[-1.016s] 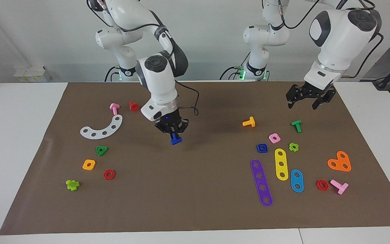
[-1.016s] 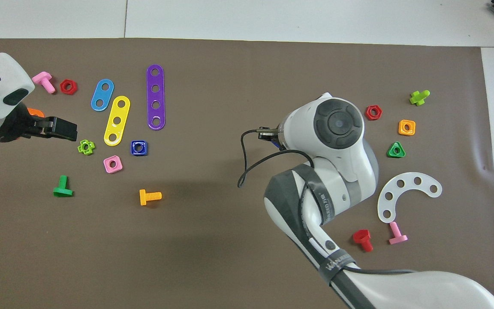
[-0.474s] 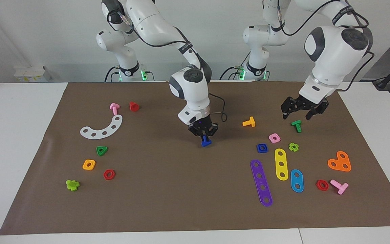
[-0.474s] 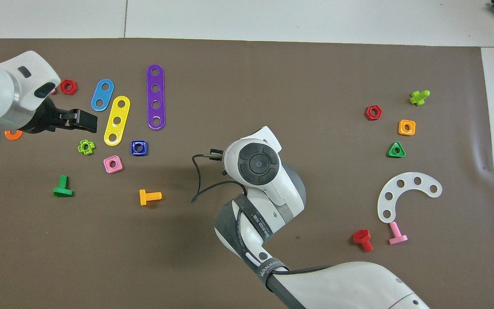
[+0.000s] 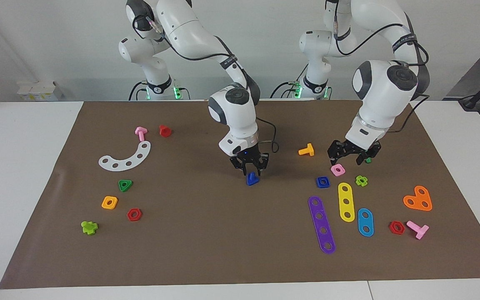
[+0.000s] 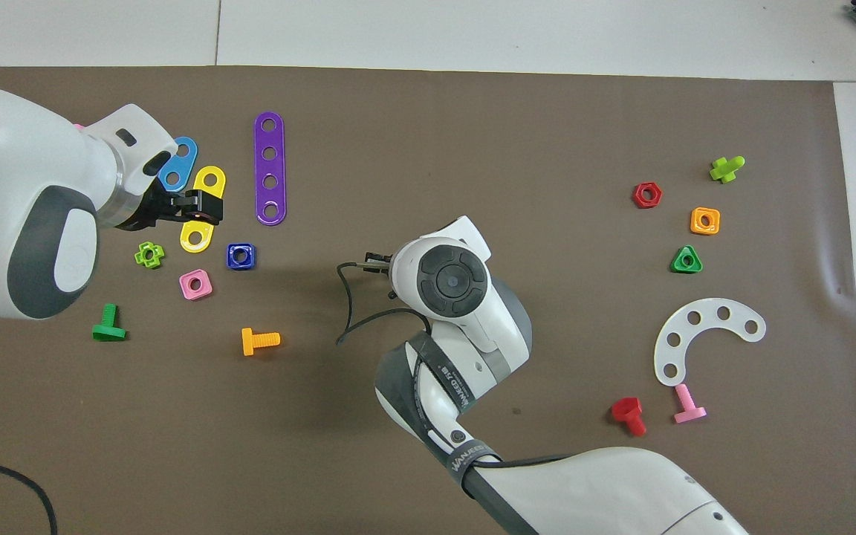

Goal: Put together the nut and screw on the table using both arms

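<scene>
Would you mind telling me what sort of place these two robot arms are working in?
Most likely a robotics lab bench: two white jointed arms are mounted at a wide white table overlaid with a large brown mat, and colourful plastic toy bolts, nuts and perforated strips, such as the purple four-hole strip, lie scattered for manipulation practice.

Right pincer (image 5: 249,168) releasing blue screw (image 5: 252,179), left pincer (image 5: 350,155) open
</scene>
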### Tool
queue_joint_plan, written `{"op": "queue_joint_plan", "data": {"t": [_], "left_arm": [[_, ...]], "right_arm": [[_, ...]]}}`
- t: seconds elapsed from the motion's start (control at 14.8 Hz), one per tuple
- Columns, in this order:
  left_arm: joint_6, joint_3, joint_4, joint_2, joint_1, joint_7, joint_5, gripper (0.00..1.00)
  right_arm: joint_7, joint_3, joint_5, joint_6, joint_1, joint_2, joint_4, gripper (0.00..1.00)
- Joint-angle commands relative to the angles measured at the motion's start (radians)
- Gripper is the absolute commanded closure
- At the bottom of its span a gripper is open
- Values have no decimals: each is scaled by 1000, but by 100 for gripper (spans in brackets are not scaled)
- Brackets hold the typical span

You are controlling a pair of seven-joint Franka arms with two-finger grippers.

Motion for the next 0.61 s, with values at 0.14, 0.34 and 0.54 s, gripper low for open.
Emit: {"op": "queue_joint_plan", "data": {"t": [0.14, 0.34, 0.54], "left_arm": [[170, 14, -106, 26, -34, -29, -13, 10], [238, 16, -123, 78, -40, -30, -7, 14], [270, 16, -130, 126, -57, -33, -2, 18]], "right_arm": [[6, -6, 1, -166, -118, -182, -2, 0], [-60, -6, -5, -268, -222, -279, 1, 0], [-247, -3, -5, -407, -354, -385, 1, 0]]}}
